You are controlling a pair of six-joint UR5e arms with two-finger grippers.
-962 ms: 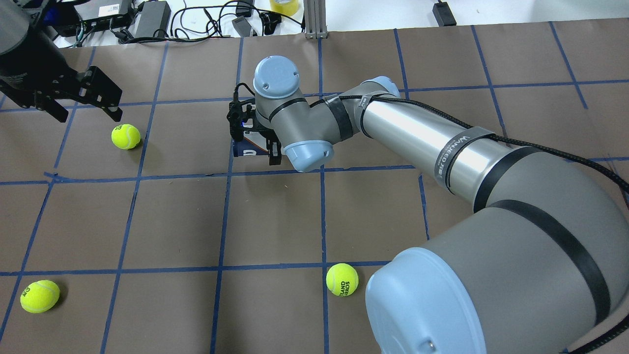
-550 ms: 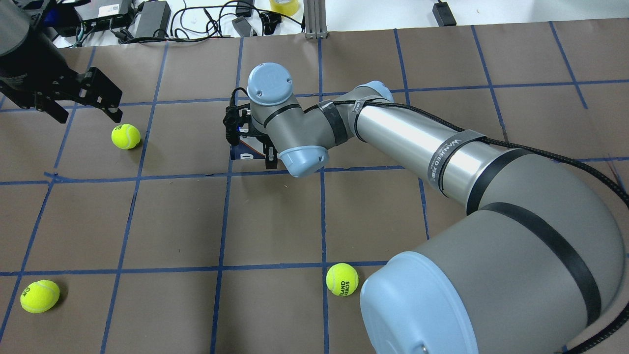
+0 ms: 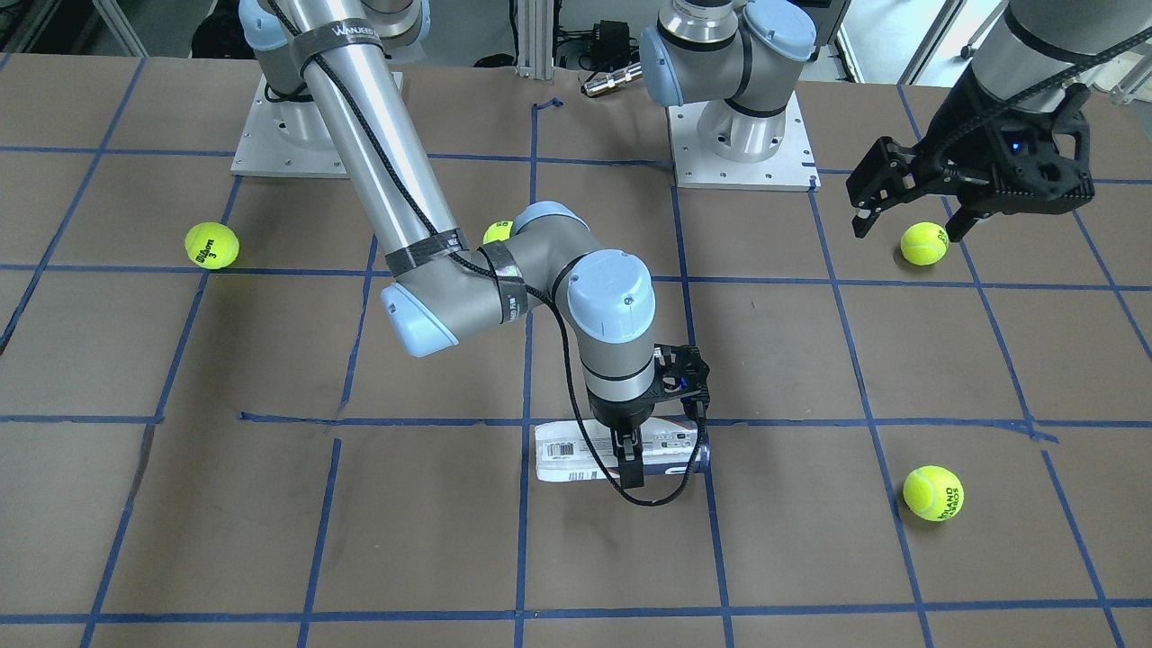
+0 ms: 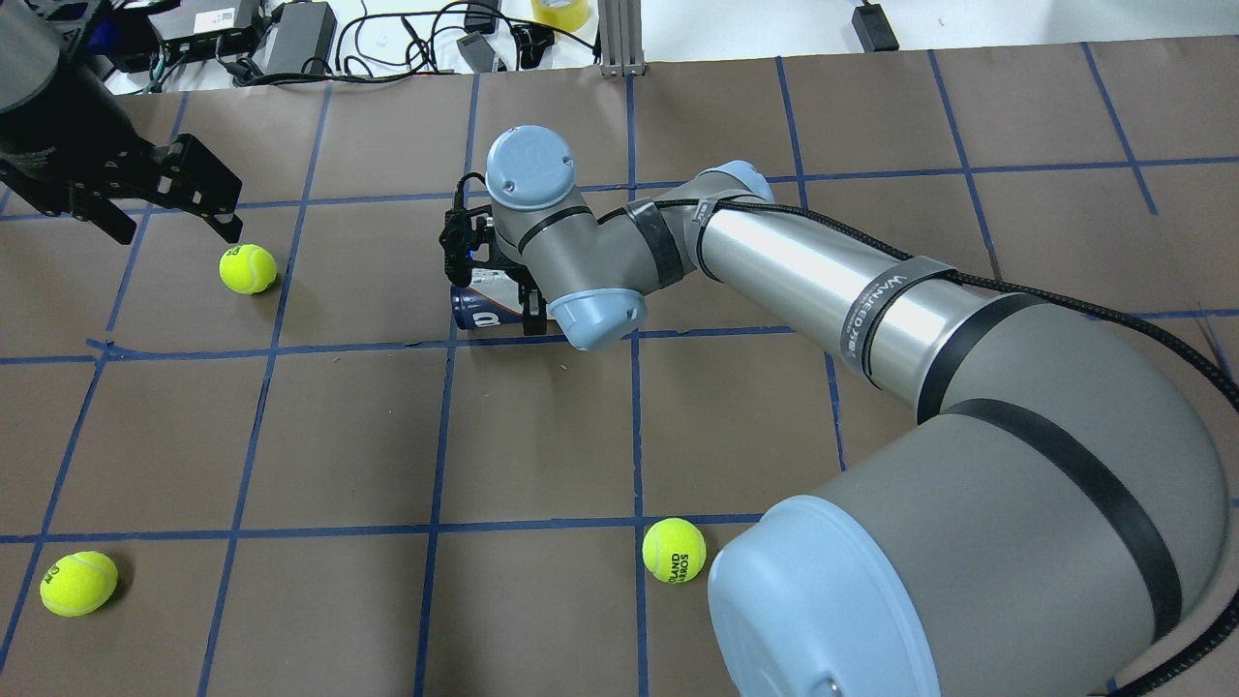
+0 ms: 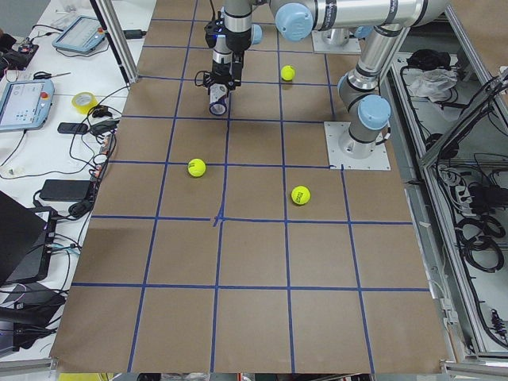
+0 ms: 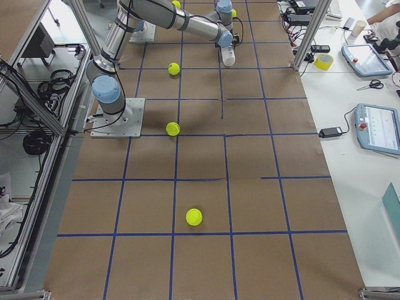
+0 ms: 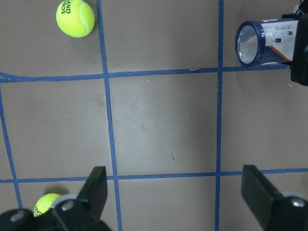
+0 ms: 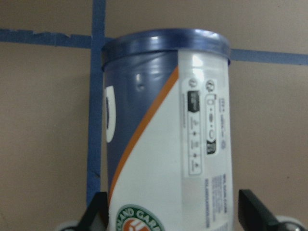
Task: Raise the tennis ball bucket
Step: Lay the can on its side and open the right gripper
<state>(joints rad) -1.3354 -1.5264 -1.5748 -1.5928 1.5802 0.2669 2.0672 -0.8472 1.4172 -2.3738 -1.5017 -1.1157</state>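
Observation:
The tennis ball bucket (image 3: 567, 454) is a slim white can with a barcode, a navy band and a navy rim, lying on its side across a blue tape line. My right gripper (image 3: 633, 454) reaches down over its middle, one finger on each side, open and letting go of it on the table. It shows close up in the right wrist view (image 8: 163, 120) between the two fingers (image 8: 96, 211). In the overhead view only its navy end (image 4: 479, 310) shows under the wrist. My left gripper (image 4: 176, 230) is open and empty, hovering at the far left.
Tennis balls lie just under the left gripper (image 4: 248, 268), at the front left (image 4: 78, 583) and at the front middle by the right arm's base (image 4: 674, 550). Cables and boxes (image 4: 290, 34) lie beyond the far edge. The brown table (image 4: 339, 436) has blue grid tape.
The right gripper has shifted a little to the left with the can; the can's navy end now looks larger and turned. The left arm has not moved.

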